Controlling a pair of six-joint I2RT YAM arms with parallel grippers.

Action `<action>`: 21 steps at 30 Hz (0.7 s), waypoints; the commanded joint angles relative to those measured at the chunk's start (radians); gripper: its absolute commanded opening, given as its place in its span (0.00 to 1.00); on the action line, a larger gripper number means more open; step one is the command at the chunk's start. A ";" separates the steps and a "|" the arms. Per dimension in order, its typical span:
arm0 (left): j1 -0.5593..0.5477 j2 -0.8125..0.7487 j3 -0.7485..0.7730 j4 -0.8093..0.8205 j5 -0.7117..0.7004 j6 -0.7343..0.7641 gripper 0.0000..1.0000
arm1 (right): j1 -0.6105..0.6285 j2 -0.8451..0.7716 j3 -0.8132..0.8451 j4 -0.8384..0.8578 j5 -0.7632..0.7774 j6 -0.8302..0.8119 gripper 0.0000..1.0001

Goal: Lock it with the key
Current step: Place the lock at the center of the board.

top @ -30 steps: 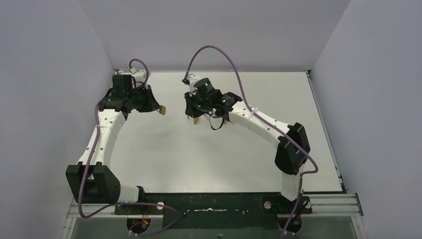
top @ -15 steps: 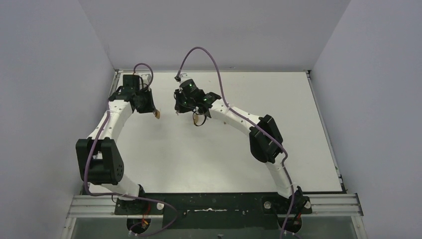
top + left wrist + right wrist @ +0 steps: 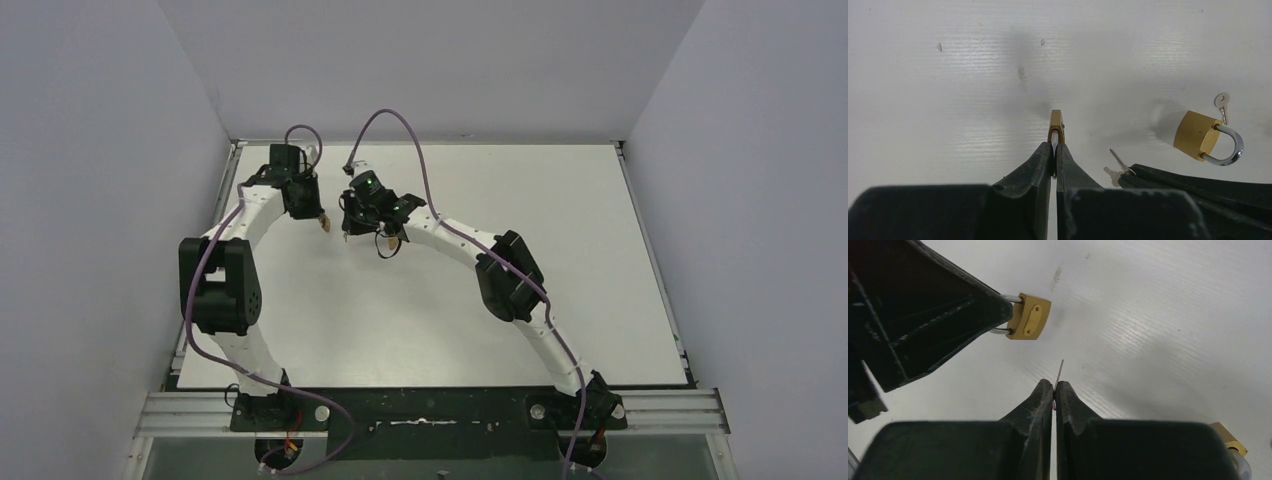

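Note:
My left gripper [image 3: 1055,146] is shut on the shackle of a brass padlock [image 3: 1056,121], which hangs above the white table [image 3: 500,300]. In the right wrist view that padlock [image 3: 1030,316] shows its flat face, sticking out of the left fingers [image 3: 948,315]. My right gripper [image 3: 1054,385] is shut on a small silver key [image 3: 1060,370]. The key's blade points toward the padlock, a short gap below and to its right. In the left wrist view the key [image 3: 1117,162] juts out from the right fingers [image 3: 1198,185]. From above, the two grippers [image 3: 322,215] [image 3: 348,230] sit close together.
A second brass padlock [image 3: 1198,135] with its shackle closed lies on the table, with a loose key [image 3: 1221,102] beside it. It also shows in the top view [image 3: 392,240] under the right arm. Walls enclose the table on three sides.
The right gripper with the key has moved left, close to the held padlock. Both arms have folded in, their elbows drawn closer to the middle. Both grips stayed shut.

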 commanded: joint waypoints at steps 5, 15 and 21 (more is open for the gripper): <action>-0.020 0.033 0.079 0.035 -0.005 -0.012 0.00 | 0.008 0.020 0.060 0.071 0.001 0.021 0.00; -0.035 0.047 0.092 -0.014 -0.002 -0.006 0.00 | 0.008 0.069 0.096 0.070 -0.001 0.043 0.00; -0.051 0.066 0.088 -0.038 -0.022 -0.003 0.00 | 0.004 0.074 0.084 0.072 0.010 0.055 0.00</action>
